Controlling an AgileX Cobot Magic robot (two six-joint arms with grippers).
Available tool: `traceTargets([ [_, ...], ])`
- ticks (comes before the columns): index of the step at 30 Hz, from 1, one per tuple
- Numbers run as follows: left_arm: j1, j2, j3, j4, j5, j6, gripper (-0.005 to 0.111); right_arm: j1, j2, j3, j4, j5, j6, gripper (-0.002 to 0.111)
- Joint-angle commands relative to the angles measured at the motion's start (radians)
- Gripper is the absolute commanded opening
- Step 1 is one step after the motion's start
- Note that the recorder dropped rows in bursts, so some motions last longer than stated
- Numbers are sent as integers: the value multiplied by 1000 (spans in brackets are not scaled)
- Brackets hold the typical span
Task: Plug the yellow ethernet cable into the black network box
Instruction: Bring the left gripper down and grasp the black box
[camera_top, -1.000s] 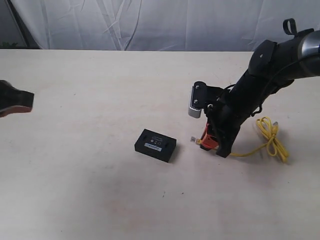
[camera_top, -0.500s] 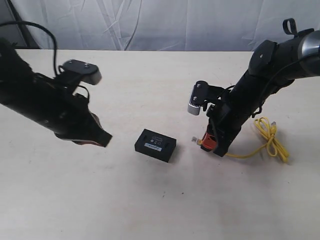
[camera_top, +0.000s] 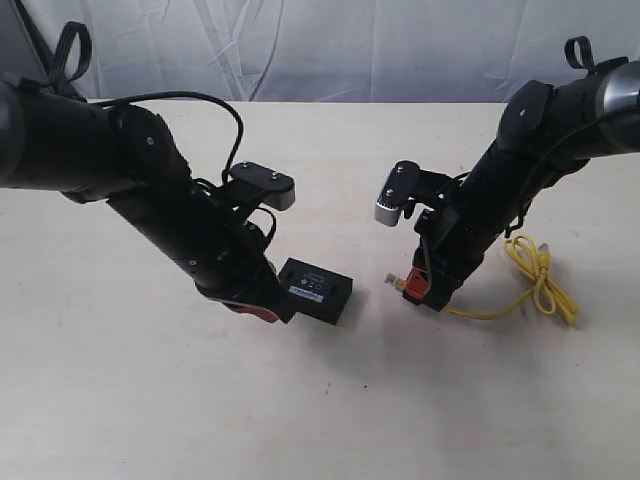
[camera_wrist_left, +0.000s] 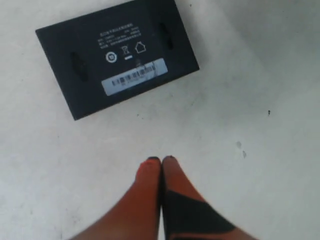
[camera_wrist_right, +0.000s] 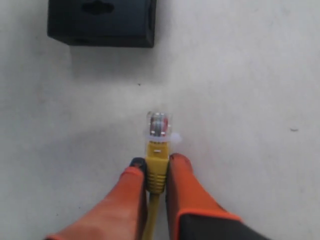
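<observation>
The black network box (camera_top: 315, 290) lies flat mid-table, its white label strip up; it also shows in the left wrist view (camera_wrist_left: 117, 55) and the right wrist view (camera_wrist_right: 101, 22). My left gripper (camera_top: 272, 312) is shut and empty, its tips (camera_wrist_left: 161, 161) just short of the box's left side. My right gripper (camera_top: 412, 285) is shut on the yellow ethernet cable (camera_top: 540, 285) just behind its clear plug (camera_wrist_right: 159, 125). The plug points at the box across a short gap of bare table. The cable's looped bundle lies on the table right of that arm.
The pale table (camera_top: 320, 400) runs to a white curtain (camera_top: 300, 45) at the back. Both black arms reach in from the sides and crowd the middle. A grey camera block (camera_top: 392, 205) juts from the right wrist.
The left arm swept in from the left edge to beside the box. The right gripper held its place with the plug, shifting only slightly.
</observation>
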Motion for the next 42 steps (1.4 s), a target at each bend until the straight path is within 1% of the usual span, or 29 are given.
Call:
traceTargets([
  [1, -4, 54, -39, -11, -5, -4, 0, -6, -13, 4, -28, -11, 13, -1],
  [10, -4, 132, -103, 14, -9, -14, 0, -6, -13, 4, -26, -16, 13, -1],
  [17, 1, 157, -106, 58, -17, -16, 0, -6, -13, 4, -26, -16, 13, -1],
  [23, 1, 174, -109, 69, -105, -33, 0, -6, -13, 4, -22, -16, 13, -1],
  [27, 7, 174, -130, 106, -114, -38, 0, -6, -13, 4, -22, -16, 13, -1],
  [39, 10, 203, -136, 101, -233, -38, 0, -6, -13, 4, 7, -13, 13, -1],
  [42, 10, 203, -158, 97, -256, -38, 0, -4, -13, 4, 9, 27, 11, -1],
])
